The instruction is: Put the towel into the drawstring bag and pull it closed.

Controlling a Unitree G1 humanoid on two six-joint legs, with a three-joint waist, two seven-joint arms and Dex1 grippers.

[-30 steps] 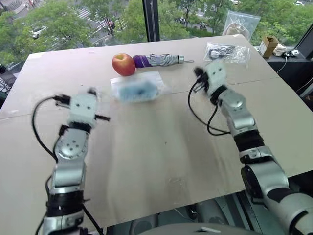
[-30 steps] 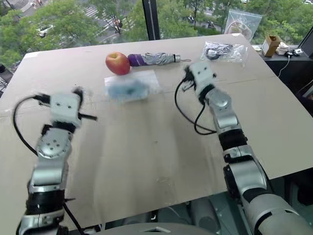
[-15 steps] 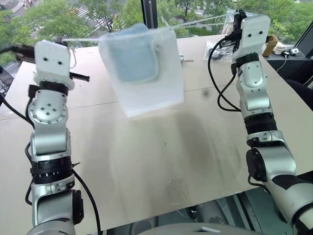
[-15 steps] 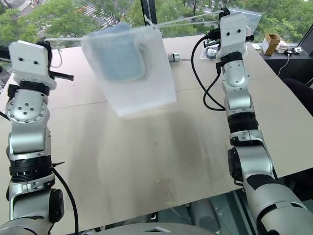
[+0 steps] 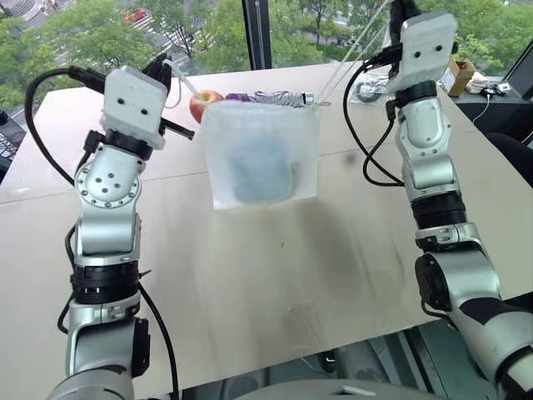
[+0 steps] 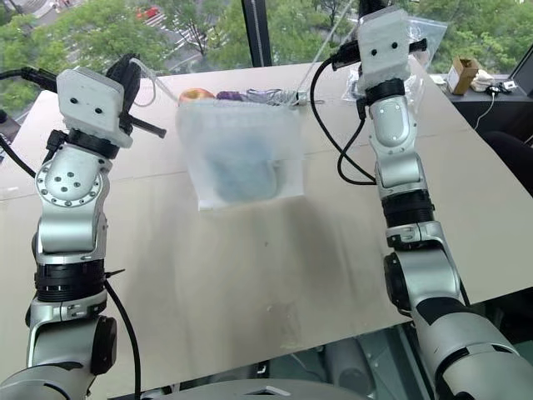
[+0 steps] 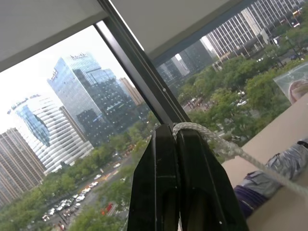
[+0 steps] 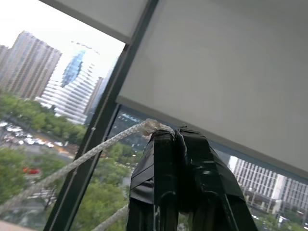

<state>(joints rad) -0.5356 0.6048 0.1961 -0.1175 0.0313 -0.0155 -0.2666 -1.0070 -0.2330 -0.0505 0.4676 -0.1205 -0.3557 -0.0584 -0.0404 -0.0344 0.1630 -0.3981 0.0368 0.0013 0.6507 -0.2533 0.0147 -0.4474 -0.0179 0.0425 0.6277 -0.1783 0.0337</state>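
The white semi-sheer drawstring bag (image 5: 262,154) hangs in the air above the table, between my two raised arms. The light-blue towel (image 5: 260,177) shows through the fabric inside it. My left gripper (image 7: 174,129) is shut on a white cord (image 7: 226,149) that runs to the bag's mouth. In the left eye view this gripper (image 5: 160,67) is up and to the left of the bag. My right gripper (image 8: 174,134) is shut on the other cord (image 8: 96,151), high and to the right of the bag. Taut cords (image 5: 354,54) slant down from it to the gathered mouth.
On the table (image 5: 250,275) behind the hanging bag lie a red apple (image 5: 198,103) and a folded grey and purple umbrella (image 5: 279,100). A clear plastic bag (image 6: 420,37) and a small cardboard box (image 5: 456,77) sit at the far right.
Both arms rose and lifted the bag off the table by its cords. It swung up tilted half a second ago. It now hangs lower and squarer, and my left hand has moved right.
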